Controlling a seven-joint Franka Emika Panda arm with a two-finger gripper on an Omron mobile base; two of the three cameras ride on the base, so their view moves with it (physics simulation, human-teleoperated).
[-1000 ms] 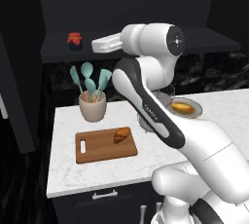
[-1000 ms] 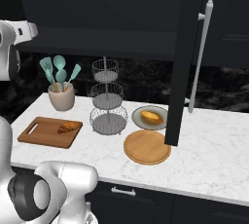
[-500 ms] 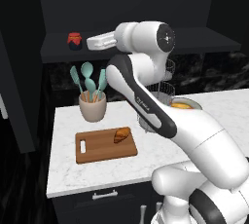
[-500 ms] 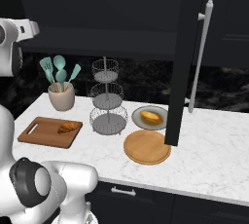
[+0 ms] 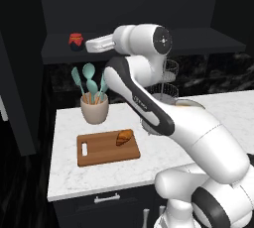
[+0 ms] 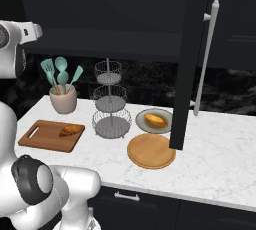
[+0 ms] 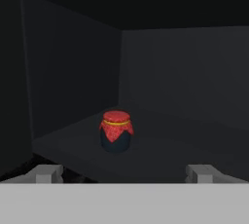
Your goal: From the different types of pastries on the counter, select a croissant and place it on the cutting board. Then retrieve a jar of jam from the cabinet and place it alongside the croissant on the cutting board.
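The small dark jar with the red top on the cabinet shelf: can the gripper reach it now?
Probably yes. The small dark jar with the red top stands alone on the dark shelf, and the open gripper faces it with nothing between.

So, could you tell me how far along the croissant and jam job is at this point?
Done: the croissant lies on the cutting board. In hand: the open gripper is lined up with the jar of jam, which stands on the cabinet shelf, not yet gripped. Left: grasp the jar and set it beside the croissant.
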